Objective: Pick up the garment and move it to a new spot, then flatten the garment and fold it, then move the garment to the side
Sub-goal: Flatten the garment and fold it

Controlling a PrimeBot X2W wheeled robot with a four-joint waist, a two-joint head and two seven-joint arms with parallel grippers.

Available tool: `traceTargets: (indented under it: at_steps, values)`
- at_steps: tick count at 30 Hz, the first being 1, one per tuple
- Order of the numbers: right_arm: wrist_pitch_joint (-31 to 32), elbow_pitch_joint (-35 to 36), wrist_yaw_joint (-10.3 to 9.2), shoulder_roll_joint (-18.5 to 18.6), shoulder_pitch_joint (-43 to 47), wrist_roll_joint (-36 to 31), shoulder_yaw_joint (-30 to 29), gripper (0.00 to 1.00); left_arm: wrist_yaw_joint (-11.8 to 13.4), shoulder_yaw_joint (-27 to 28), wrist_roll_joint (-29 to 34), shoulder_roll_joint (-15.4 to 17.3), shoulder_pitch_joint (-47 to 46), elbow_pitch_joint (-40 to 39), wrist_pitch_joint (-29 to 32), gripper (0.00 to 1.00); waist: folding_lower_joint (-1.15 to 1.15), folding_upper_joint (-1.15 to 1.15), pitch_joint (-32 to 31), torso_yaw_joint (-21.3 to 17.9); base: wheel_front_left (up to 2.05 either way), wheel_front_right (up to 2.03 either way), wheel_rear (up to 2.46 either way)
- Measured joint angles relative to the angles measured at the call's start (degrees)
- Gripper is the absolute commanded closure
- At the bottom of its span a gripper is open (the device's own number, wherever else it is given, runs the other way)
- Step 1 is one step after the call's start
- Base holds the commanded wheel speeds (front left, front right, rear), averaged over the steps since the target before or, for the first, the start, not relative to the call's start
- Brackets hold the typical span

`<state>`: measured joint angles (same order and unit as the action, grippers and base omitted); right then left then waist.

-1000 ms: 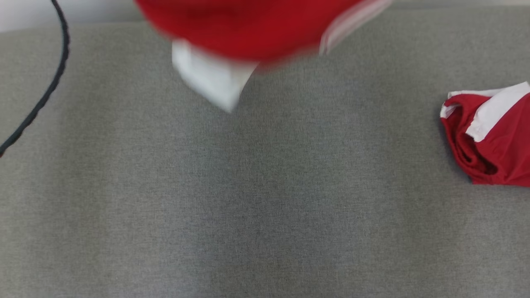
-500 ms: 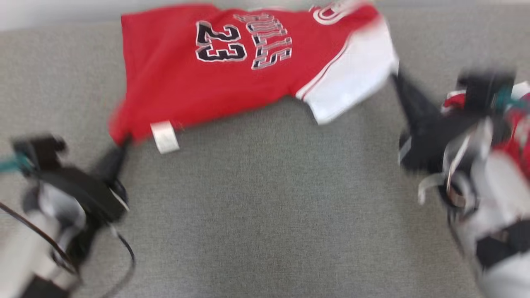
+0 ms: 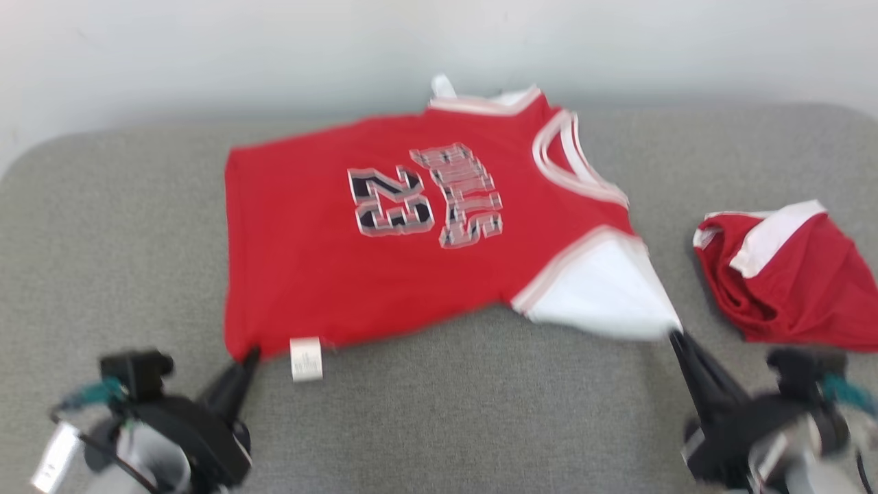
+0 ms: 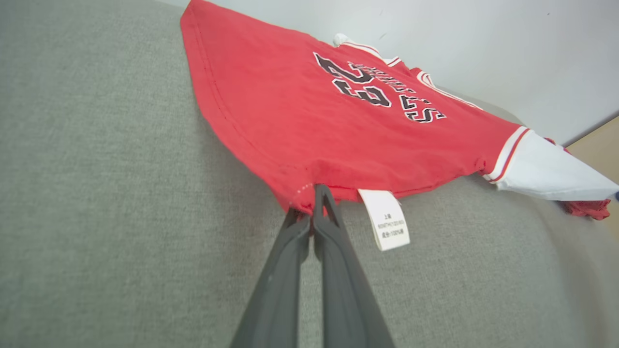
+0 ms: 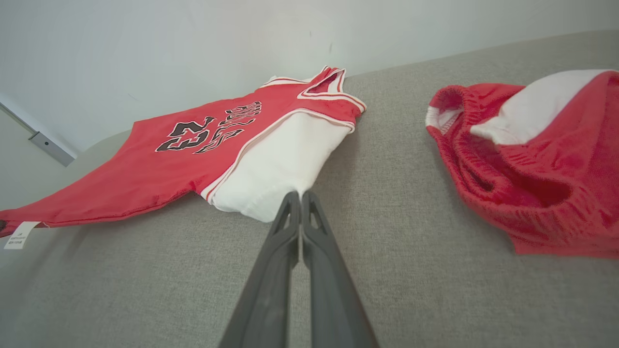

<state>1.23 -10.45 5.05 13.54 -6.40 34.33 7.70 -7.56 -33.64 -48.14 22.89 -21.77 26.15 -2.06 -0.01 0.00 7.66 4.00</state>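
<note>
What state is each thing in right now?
jersey, spread out print side up, two near corners pinched.
left gripper, shut on the jersey's red hem corner.
right gripper, shut on the jersey's white corner.
care label, sticking out past the hem.
red shorts, crumpled, apart from the jersey.

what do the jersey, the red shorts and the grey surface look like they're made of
jersey: thin, smooth matte knit, likely synthetic or cotton; it lies flat with soft ripples.
red shorts: coarser, nubbly knit, maybe terry or mesh; its texture shows up close.
grey surface: matte woven upholstery cloth with a fine weave.
</note>
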Motion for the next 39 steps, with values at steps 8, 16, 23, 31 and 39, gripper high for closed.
traceTargets:
  at_steps: [8,16,23,31,39]
  values:
    - [-0.15,1.63,-0.59,1.10,11.51,1.38,-1.42,1.00,0.00,-4.33,1.47,-0.31,7.50,0.25,-0.13,1.00,0.00,0.00,-4.82,0.67,0.00,0.00,0.00]
    - [1.43,3.89,-1.65,1.99,18.59,2.03,-1.97,1.00,1.74,-5.80,4.25,0.67,9.85,-0.97,-0.56,1.00,0.00,-0.01,-7.68,1.69,0.00,0.00,0.00]
    - [5.36,6.25,-2.27,2.15,22.34,4.99,-2.10,1.00,3.79,-4.82,4.86,2.94,11.09,-1.49,-1.09,1.00,0.01,-0.01,-9.41,2.61,0.00,0.00,0.00]
    - [10.25,7.11,-2.67,1.53,24.61,6.58,0.66,1.00,5.12,-5.67,5.66,3.38,12.61,-2.25,-1.08,1.00,0.01,-0.01,-9.40,2.26,0.00,0.00,0.00]
    - [13.58,9.37,-4.61,1.87,22.49,4.30,2.52,1.00,6.35,-6.11,7.13,2.59,13.22,-4.42,-1.08,1.00,0.02,0.00,-7.48,1.64,0.00,0.00,0.00]
